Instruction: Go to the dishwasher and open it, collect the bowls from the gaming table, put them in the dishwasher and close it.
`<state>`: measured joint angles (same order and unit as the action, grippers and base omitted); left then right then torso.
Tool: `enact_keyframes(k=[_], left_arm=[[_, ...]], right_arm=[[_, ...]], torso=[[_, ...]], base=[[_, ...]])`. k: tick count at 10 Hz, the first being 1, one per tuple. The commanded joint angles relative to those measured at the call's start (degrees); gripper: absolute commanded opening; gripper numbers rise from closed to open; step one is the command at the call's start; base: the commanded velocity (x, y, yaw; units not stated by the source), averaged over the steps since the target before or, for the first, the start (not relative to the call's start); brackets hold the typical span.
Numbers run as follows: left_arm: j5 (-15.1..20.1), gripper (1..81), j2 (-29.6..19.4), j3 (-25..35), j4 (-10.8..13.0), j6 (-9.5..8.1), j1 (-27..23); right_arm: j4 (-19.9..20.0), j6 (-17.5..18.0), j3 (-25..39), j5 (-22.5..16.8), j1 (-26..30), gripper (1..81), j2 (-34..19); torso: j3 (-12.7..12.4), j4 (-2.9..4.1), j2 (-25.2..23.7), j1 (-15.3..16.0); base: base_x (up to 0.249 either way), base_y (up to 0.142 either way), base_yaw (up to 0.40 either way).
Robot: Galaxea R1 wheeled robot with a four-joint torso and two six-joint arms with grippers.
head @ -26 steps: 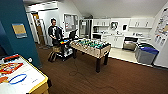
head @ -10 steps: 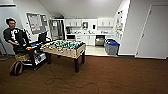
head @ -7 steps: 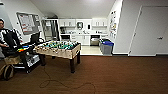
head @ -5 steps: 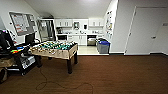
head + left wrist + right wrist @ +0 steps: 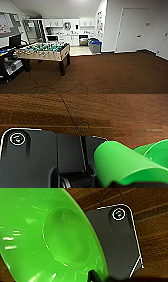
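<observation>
Head view looks across a wide room with a dark brown floor [image 5: 112, 75] and white walls, toward a kitchen at the far end. A white door [image 5: 130, 30] stands in the wall on the right. Toward the left stands the table-football table [image 5: 43, 51], with a green field and pale wooden sides on dark legs. Beside it at the left edge is a black cart [image 5: 10, 62] carrying a dark screen, and a thin black cable [image 5: 57, 87] loops over the floor in front. In the kitchen, white cabinets [image 5: 66, 40] run along the back wall under a row of upper cupboards. The dishwasher [image 5: 83, 40] appears as a dark opening among the white fronts, too far off to say more about its door. A grey bin with a blue lid [image 5: 95, 46] stands just beside the kitchen's pale floor, near the wall corner.

Right wrist view has a lime green bowl [image 5: 50, 235] large in the frame, its inside showing, above the wooden floor. Left wrist view shows a second green bowl [image 5: 125, 164], its rim curving over the black wrist plate. I cannot tell whether either gripper's fingers are apart, together or clamped on a bowl.
</observation>
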<state>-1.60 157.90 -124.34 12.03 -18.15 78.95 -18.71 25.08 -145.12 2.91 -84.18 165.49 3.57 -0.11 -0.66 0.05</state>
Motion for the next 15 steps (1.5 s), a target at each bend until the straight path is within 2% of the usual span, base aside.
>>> enact_keyframes(k=[1, 3, 6, 15], left_arm=[[2.0, 1.0, -0.7, 0.9, 0.2, 0.22, -3.6], [2.0, 1.0, -0.8, 0.9, 0.0, 0.13, -3.6], [1.9, 1.0, -0.9, 0.9, 0.1, 0.13, -3.5], [1.2, 1.0, -1.0, 0.9, 0.1, 0.13, -3.2]], right_arm=[[-0.9, -0.3, 0.5, -2.6, 3.0, 1.0, -0.3], [-0.9, -0.3, 0.5, -2.6, 3.1, 1.0, -0.2], [-0.9, -0.3, 0.5, -2.6, 3.1, 1.0, -0.3], [-0.9, -0.3, 0.5, -2.6, 2.7, 1.0, -0.3]], torso=[[0.0, 0.0, 0.0, 0.0], [0.0, 0.0, 0.0, 0.0], [0.0, 0.0, 0.0, 0.0], [0.0, 0.0, 0.0, 0.0]], base=[[0.0, 0.0, -0.241], [0.0, 0.0, -0.242], [0.0, -0.132, 0.0], [0.009, 0.0, 0.0]])
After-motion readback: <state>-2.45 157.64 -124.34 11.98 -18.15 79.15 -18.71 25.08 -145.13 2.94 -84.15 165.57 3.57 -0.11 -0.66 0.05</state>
